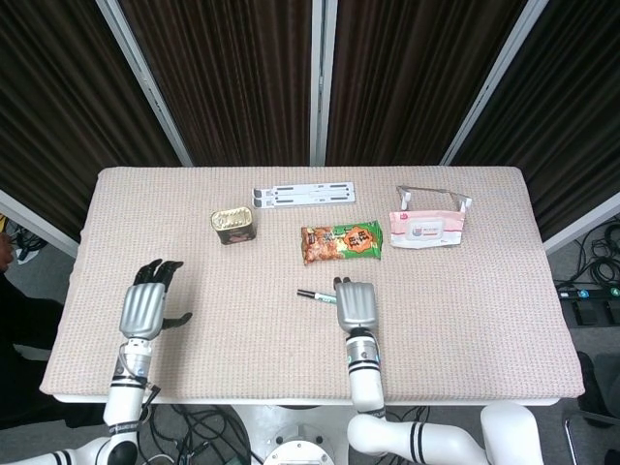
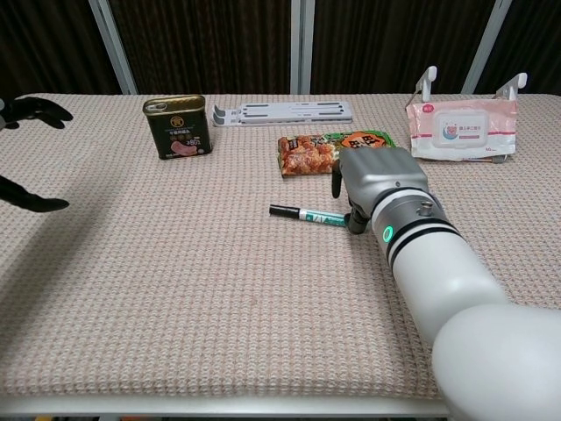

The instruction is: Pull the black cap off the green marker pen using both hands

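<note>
A green marker pen lies flat near the middle of the surface, its black cap on and pointing toward the robot's left. The right hand sits at the pen's other end, fingers curled downward above the surface; whether they actually grip the pen cannot be told from either view. The chest view shows the hand's silver back and the white forearm filling the lower right of the frame.

Well apart on the left side, the left hand hovers over the surface with its dark fingers spread wide and nothing in them; the chest view catches only its fingertips at the left edge.

Just beyond the pen lies a snack packet. Farther back on the left stands a small tin can, and behind it a flat white folding stand lies along the far edge. A pink-and-white pack of wet wipes leans in a white holder at the far right.
</note>
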You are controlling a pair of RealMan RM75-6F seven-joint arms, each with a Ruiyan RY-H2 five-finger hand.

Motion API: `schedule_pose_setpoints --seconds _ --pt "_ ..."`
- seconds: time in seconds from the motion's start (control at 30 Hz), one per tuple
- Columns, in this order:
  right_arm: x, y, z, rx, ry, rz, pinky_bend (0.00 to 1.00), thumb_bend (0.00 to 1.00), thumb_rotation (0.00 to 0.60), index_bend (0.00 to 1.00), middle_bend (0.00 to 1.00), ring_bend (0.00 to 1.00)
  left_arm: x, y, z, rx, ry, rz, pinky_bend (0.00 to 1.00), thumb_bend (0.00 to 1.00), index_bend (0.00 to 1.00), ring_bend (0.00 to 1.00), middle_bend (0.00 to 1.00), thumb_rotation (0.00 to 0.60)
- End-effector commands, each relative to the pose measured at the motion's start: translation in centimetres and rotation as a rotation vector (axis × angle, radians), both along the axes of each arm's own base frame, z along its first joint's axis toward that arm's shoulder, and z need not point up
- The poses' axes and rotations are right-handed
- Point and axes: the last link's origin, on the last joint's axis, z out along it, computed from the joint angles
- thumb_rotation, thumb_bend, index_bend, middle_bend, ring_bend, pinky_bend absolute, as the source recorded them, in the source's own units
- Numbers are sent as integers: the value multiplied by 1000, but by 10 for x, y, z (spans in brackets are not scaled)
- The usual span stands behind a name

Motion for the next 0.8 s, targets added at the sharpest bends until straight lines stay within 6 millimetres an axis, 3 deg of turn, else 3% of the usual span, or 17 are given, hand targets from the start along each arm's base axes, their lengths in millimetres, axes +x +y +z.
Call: schedule_pose_setpoints --seconds 0.03,0.8 --pt "-2 0 -3 1 4 -12 814 305 600 395 423 727 0 1 -1 -4 0 1 148 0 171 94 176 600" --pt "0 -4 -23 -1 45 -42 814 324 600 433 452 731 -5 1 -5 -12 2 15 149 0 171 94 176 600"
